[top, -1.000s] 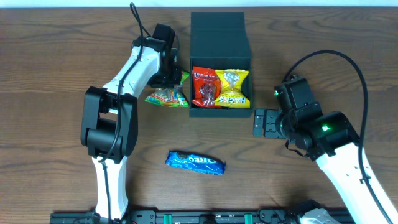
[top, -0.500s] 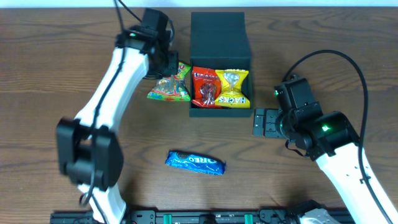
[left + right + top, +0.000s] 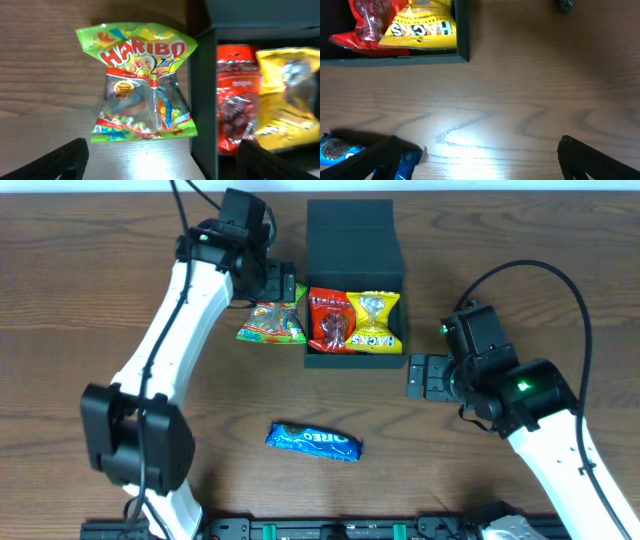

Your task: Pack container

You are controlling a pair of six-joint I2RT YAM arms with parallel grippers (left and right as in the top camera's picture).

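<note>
I see left claw (image 3: 162,152) wide open, empty, above Haribo bag (image 3: 142,85) beside box (image 3: 202,100). Right claw (image 3: 477,150) wide open, empty; Oreo (image 3: 350,152) cut off at frame edge.

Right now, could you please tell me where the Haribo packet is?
In the overhead view the Haribo packet lies on the table on the left side, just outside the container's left wall, by the open left gripper.
</note>
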